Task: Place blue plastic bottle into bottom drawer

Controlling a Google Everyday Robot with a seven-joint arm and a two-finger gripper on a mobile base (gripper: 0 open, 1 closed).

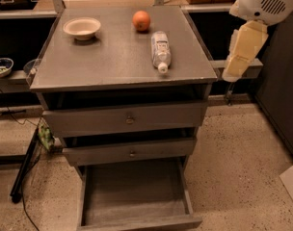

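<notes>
The blue plastic bottle (160, 49) lies on its side on the grey cabinet top (103, 57), right of centre, with its white cap toward the front edge. The bottom drawer (134, 194) is pulled open below and its flat grey tray holds nothing. My gripper (239, 52), on the white and cream arm, hangs in the air just off the cabinet's right edge. It is to the right of the bottle, well above the height of the top, and touches nothing.
An orange (141, 19) sits behind the bottle and a pale bowl (82, 28) stands at the back left. Two knobbed drawers (129, 120) are partly pulled out above the bottom one. A dark cabinet (281, 90) stands at the right. Cables (26, 177) lie at the left on the floor.
</notes>
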